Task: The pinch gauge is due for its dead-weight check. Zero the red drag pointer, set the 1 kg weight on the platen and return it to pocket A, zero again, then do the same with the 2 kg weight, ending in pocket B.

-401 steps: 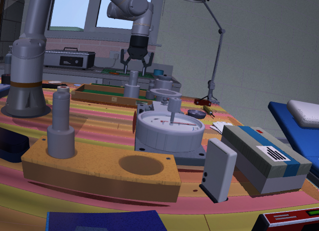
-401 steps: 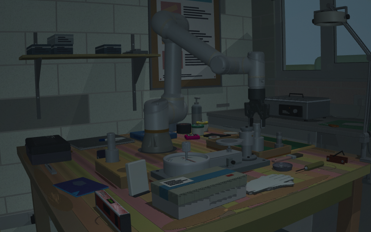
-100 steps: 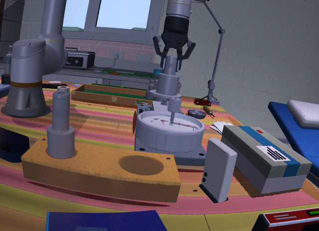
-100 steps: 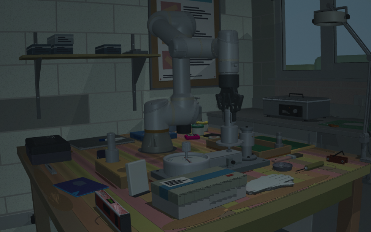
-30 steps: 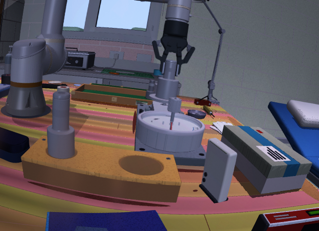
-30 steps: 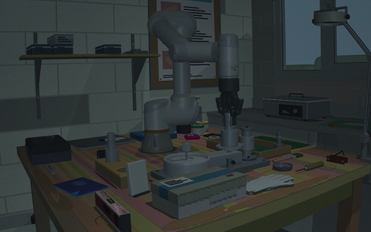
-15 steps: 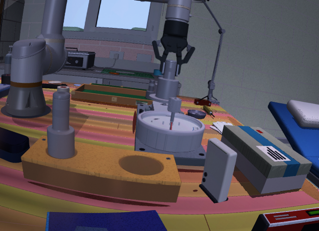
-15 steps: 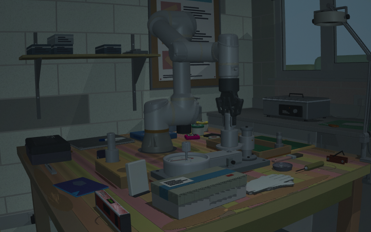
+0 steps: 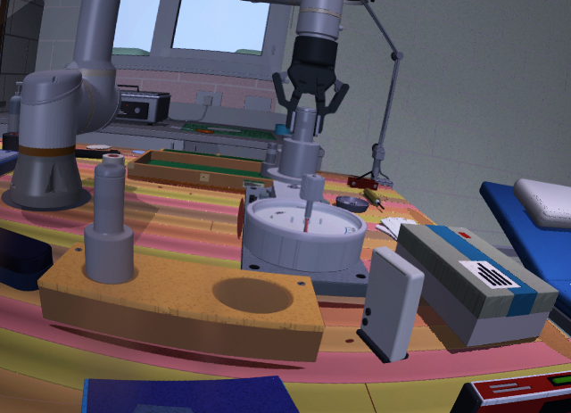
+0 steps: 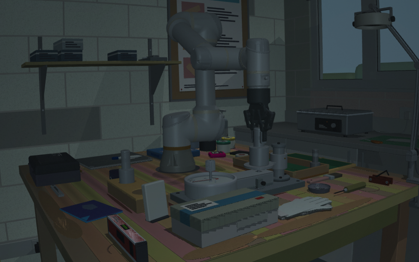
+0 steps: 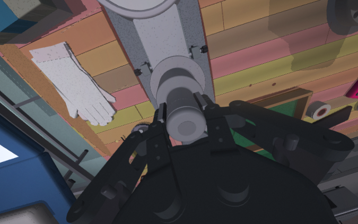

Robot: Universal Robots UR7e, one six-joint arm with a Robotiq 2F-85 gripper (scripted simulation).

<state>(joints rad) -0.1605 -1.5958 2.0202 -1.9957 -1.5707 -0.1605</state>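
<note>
A grey stepped weight [image 9: 302,148] [image 10: 258,150] [image 11: 184,111] stands upright on the platen [image 9: 289,174] of the pinch gauge, behind the round dial [image 9: 304,236] [image 10: 209,183]. The dial's knob [image 9: 312,187] stands over its face, with a red pointer below it. The other weight [image 9: 109,220] [image 10: 126,167] stands in the left pocket of the wooden block [image 9: 180,303]. The right pocket [image 9: 252,294] is empty. My gripper [image 9: 305,118] [image 10: 258,135] [image 11: 183,107] hangs straight down over the platen. It is closed on the stem of the weight there.
Behind the gauge lies a shallow wooden tray [image 9: 198,168] with green lining, and a lamp stand [image 9: 383,160] rises at the right rear. A small white box [image 9: 392,303] and a long grey case [image 9: 475,284] sit right of the dial. A white glove [image 11: 74,83] lies beyond.
</note>
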